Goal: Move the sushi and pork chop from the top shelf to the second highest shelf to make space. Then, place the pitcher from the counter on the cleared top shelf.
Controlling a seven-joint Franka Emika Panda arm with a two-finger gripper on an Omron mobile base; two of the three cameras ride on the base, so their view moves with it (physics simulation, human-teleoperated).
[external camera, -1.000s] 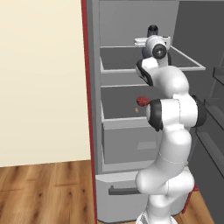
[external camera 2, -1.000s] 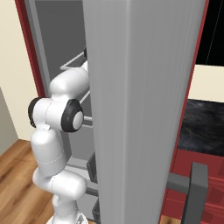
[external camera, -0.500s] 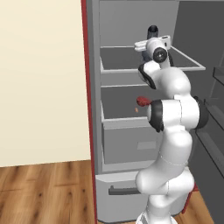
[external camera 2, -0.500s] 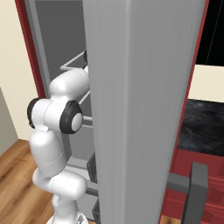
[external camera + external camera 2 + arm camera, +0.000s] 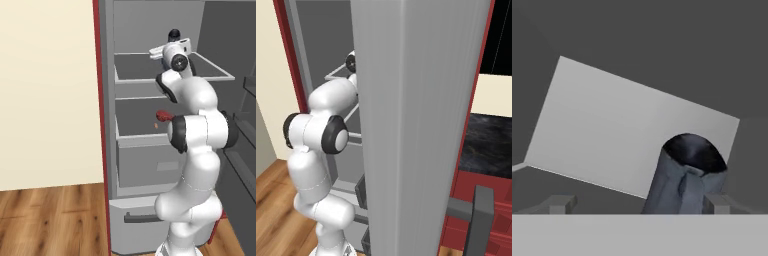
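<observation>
The arm is hiding much of the fridge [image 5: 150, 30] inside, and the open door [image 5: 421, 115] is blocking most of the right base view. The pitcher [image 5: 684, 180], dark blue-grey with a flared round rim, is standing on the top shelf [image 5: 135, 67], its base cut off. The gripper [image 5: 639, 202] is hanging just near it with jaws spread wide, holding nothing. A small red item [image 5: 162, 116] is lying on the second highest shelf [image 5: 137, 112].

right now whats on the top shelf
The pitcher stands on the top shelf, just ahead of the open gripper. The arm covers the shelf's middle, so anything there is hidden.
</observation>
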